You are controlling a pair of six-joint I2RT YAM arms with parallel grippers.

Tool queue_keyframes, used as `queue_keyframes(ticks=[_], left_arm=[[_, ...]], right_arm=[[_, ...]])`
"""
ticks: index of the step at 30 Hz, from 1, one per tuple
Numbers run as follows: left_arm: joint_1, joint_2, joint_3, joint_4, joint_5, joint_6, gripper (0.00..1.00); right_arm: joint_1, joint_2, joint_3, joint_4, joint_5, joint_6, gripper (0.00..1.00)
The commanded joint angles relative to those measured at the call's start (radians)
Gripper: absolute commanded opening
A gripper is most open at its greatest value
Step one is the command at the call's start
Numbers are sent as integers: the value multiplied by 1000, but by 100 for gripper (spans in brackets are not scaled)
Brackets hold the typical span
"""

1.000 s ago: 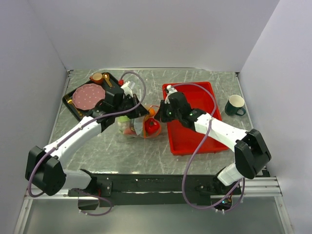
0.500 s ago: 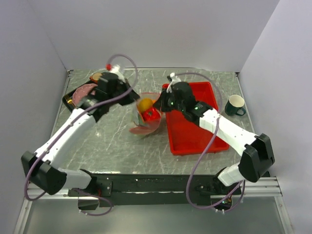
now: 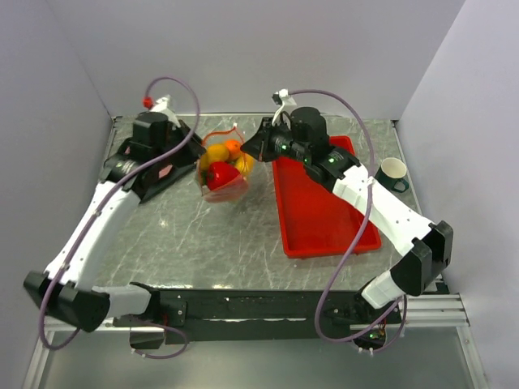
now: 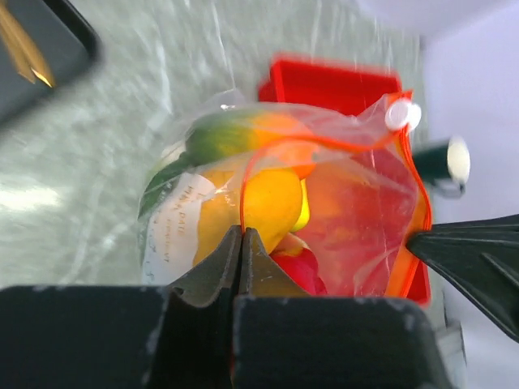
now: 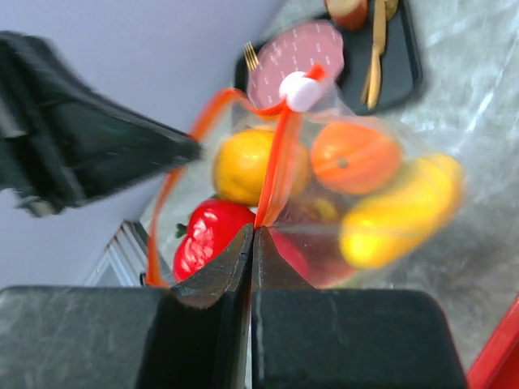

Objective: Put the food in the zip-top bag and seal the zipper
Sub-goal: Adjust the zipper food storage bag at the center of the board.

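Observation:
The zip-top bag (image 3: 225,172) hangs in the air between my two grippers, above the back of the table. It holds the food: a yellow fruit (image 4: 272,203), a red piece (image 5: 207,235), an orange (image 5: 353,158) and a green-and-orange piece (image 4: 235,134). My left gripper (image 4: 241,232) is shut on the orange-red zipper (image 4: 324,146) at one side of the mouth. My right gripper (image 5: 254,232) is shut on the zipper (image 5: 280,154) at the other side. A white slider (image 5: 302,89) sits on the strip. The mouth gapes in a loop between the two grips.
A red tray (image 3: 324,211) lies on the table under the right arm. A dark cup (image 3: 393,173) stands at the far right. At the back left, a black tray (image 5: 397,73) holds a pink plate (image 5: 296,53) and gold cutlery. Grey walls stand close behind.
Both arms have risen and swung toward the back, lifting the bag with the food off the table. Both grips have stayed on the zipper strip.

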Motion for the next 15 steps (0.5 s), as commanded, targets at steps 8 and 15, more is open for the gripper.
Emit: queue_keyframes(ticks=[8,15], left_arm=[[3,-66,55,-19,-34,-15,9],[12,10,-26,-44,-22,-27,1]], right_arm=[[9,84,148,-68,-125,-8,4],[18,191,128,-68,-137,23,2]])
